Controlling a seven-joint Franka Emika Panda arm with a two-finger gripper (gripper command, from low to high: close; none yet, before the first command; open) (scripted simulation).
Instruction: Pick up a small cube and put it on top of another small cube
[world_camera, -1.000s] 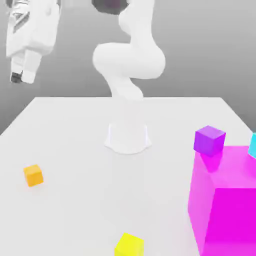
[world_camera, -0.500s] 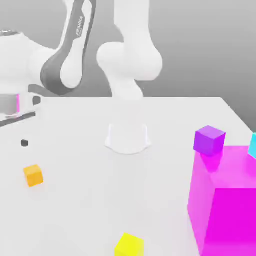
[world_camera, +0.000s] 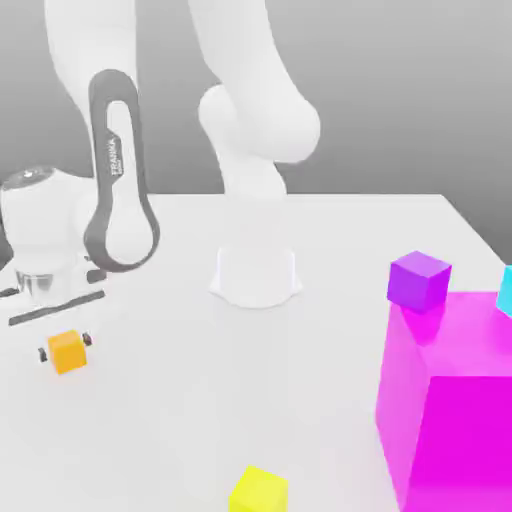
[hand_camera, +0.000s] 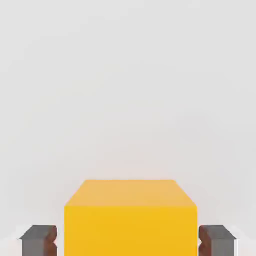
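1. Broadly, a white table (world_camera: 330, 400) is seen spread across the exterior view, with a plain grey backdrop behind it.
2. A white Franka Panda arm (world_camera: 250, 110) is mounted on a round base near the middle of the table; its links are bent over toward the exterior view's left, and its hand is lowered close to the tabletop there.
3. A big magenta block (world_camera: 450, 400) is placed at the exterior view's right, near the front edge, and is cut off by the frame.
4. A small purple cube (world_camera: 420, 280) is seen on top of the magenta block, at its back left corner.
5. A sliver of a cyan object (world_camera: 506, 290) is caught at the right border of the exterior view, on top of the magenta block.
6. A small yellow cube (world_camera: 259, 491) is set at the front edge of the table, well apart from the other cubes.
7. The small orange cube (world_camera: 68, 351) is resting on the table at the exterior view's left, directly beneath the hand.
8. The gripper (world_camera: 66, 348) is spread wider than the cube, with one dark fingertip on each side of it; in the hand view a narrow gap is visible between the orange cube (hand_camera: 130, 217) and each of the fingertips (hand_camera: 39, 239), so nothing is gripped.
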